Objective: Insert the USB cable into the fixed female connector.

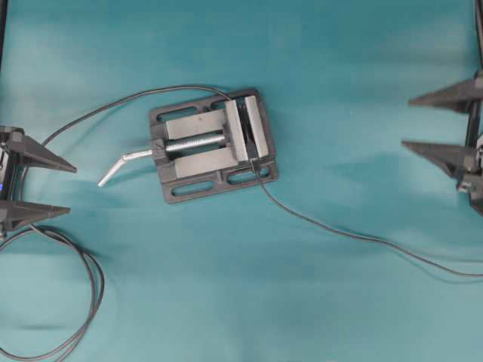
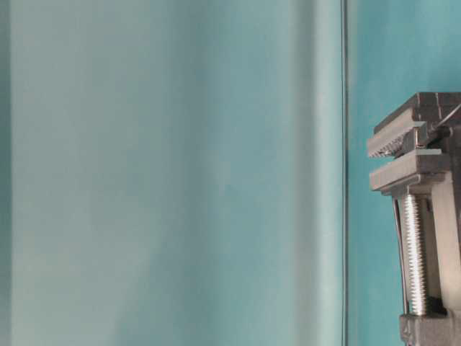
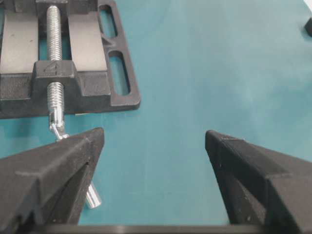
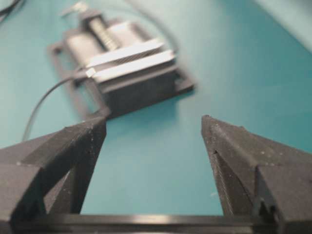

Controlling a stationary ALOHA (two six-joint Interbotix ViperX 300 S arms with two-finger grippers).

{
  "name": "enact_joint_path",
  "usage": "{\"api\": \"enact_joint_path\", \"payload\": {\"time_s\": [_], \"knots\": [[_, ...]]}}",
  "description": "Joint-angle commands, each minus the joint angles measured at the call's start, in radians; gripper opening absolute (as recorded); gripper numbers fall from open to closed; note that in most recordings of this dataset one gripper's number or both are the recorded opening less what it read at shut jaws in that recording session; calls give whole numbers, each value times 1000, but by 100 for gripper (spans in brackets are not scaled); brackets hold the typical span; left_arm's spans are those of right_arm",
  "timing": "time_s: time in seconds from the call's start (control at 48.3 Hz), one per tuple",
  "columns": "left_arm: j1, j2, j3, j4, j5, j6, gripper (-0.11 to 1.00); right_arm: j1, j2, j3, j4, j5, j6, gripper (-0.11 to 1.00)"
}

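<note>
Landmark: grey vise [image 1: 213, 145] is set mid-table.
USB cable [image 1: 355, 234]: seen overhead, trailing from the vise's jaw end toward the right edge; its plug cannot be made out.
Left gripper [image 1: 41, 188]: spread wide, nothing held, beside the vise handle [image 1: 124, 164].
Right gripper [image 1: 426, 124]: spread wide, nothing held, well apart from the vise.
Table-level view: the vise screw and jaws are shown.

Right hand [image 4: 153, 126] jaws wide apart, empty, blurred vise [image 4: 122, 66] at 11 o'clock, thin cable [image 4: 41, 105] at 9 o'clock, teal worktop [image 4: 234, 63]
</note>
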Motion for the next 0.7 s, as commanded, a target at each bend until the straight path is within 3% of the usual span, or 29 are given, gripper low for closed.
{"api": "enact_joint_path", "payload": {"time_s": [0.0,0.124,0.331,0.579,0.683], "knots": [[-2,6,-12,3,-8,-11,100,2,5,-14,-3,121,0,82],[0,6,-12,3,-8,-11,100,2,5,-11,-3,350,3,82],[-2,6,-12,3,-8,-11,100,2,5,-57,-3,526,6,82],[-2,6,-12,3,-8,-11,100,3,-12,-55,-3,549,9,82],[-2,6,-12,3,-8,-11,100,-52,-46,-32,-3,537,44,82]]}}
